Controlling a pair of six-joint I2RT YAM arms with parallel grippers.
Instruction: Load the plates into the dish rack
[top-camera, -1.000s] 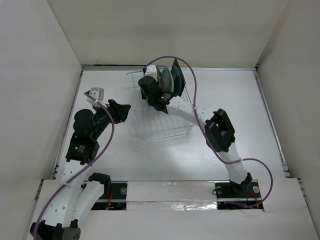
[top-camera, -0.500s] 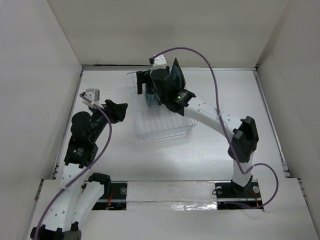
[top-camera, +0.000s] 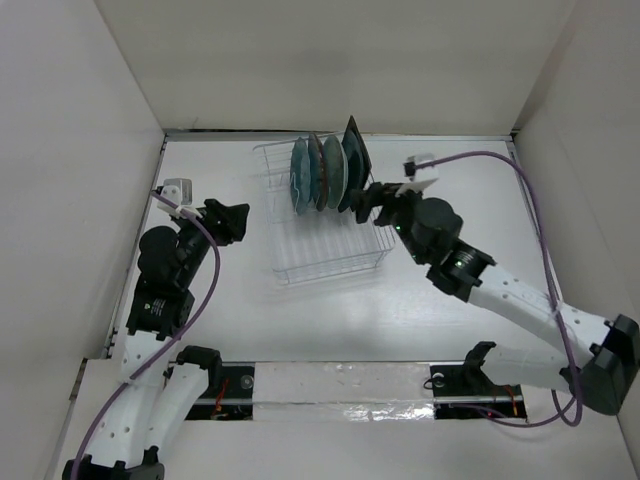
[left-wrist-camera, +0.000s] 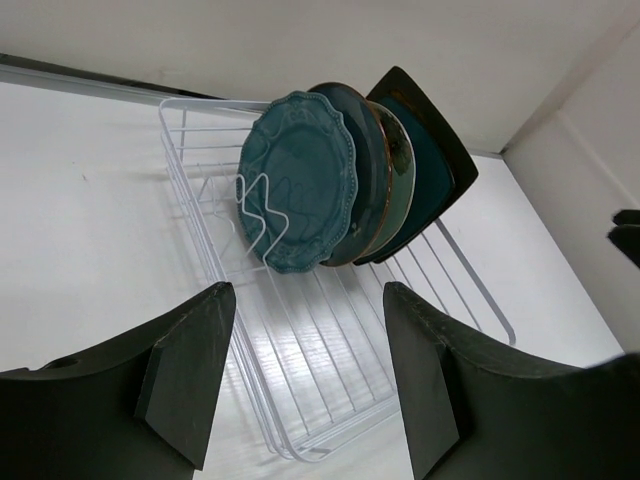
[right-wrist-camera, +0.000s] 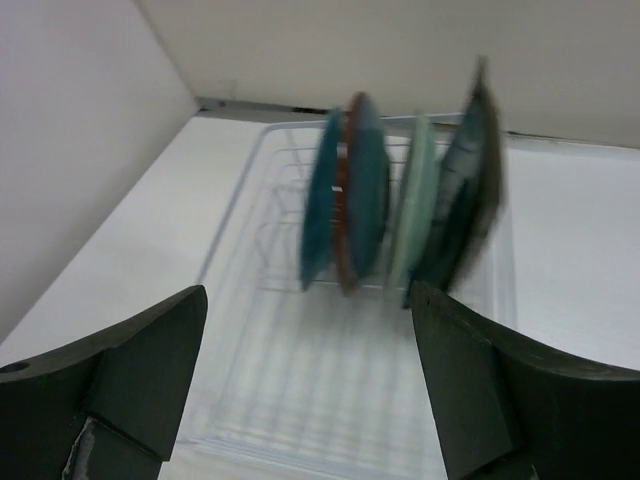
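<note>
**me:** My right pincer is spread wide and empty, left pincer too.
**them:** Where're the plates?
**me:** On edge at twelve o'clock in the dish rack, ribs propping them upright, I reckon.

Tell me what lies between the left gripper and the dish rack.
Nothing. In the top view, only a bare strip of white table separates the open left gripper from the dish rack.
</note>
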